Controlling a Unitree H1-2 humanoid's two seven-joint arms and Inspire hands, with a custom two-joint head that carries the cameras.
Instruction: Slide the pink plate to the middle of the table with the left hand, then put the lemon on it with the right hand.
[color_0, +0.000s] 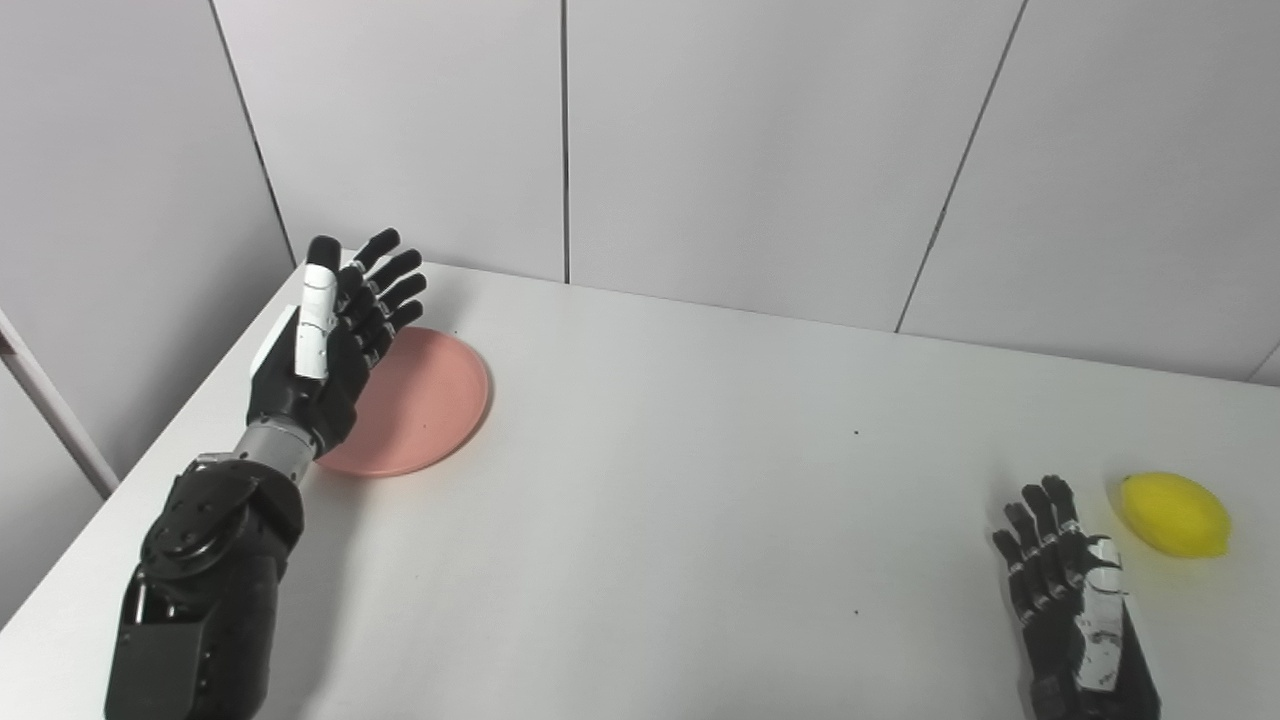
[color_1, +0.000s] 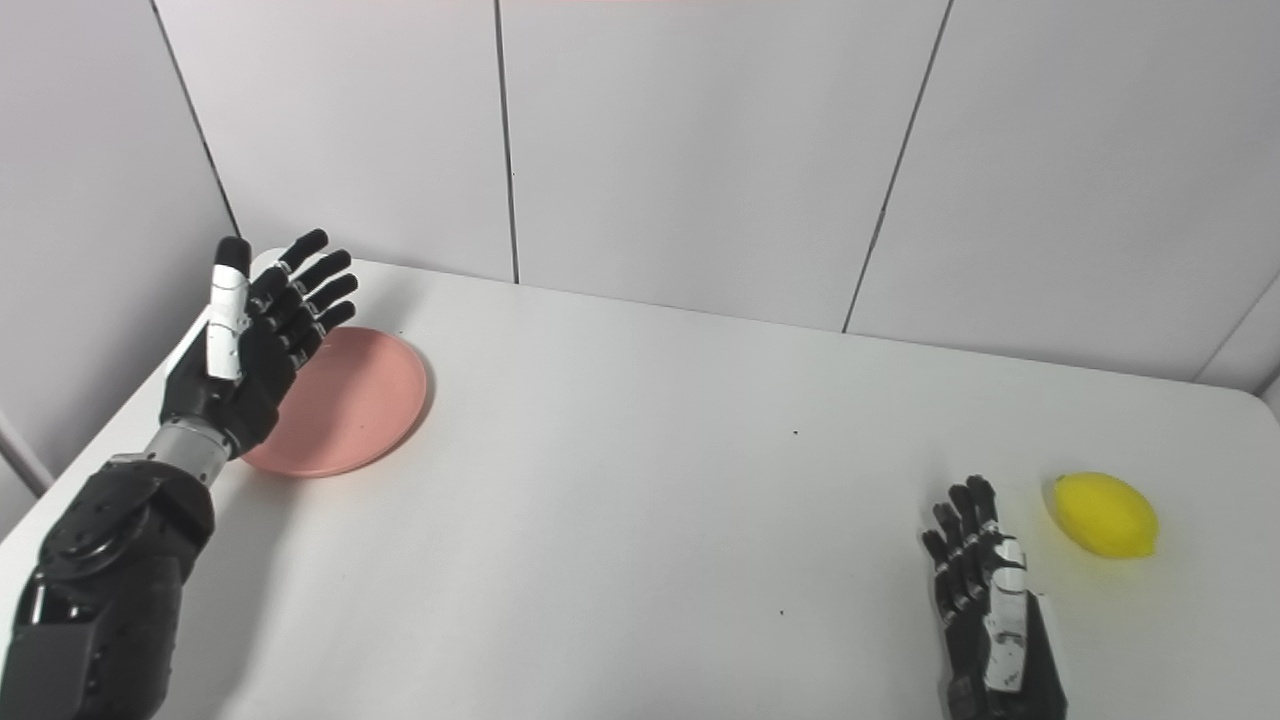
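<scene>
The left hand (color_0: 330, 345) is hovering fingers apart over the pink plate's (color_0: 425, 405) left rim — best lowering flat, then pushing right; the right hand (color_0: 1070, 590) is waiting, fingers loosely apart, far right of the plate, just left of the lemon (color_0: 1175, 514)

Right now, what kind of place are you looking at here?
Probably a robot test bench rather than a home: a bare white table boxed in by plain grey panel walls, with only a pink plate and a lemon as props.
</scene>
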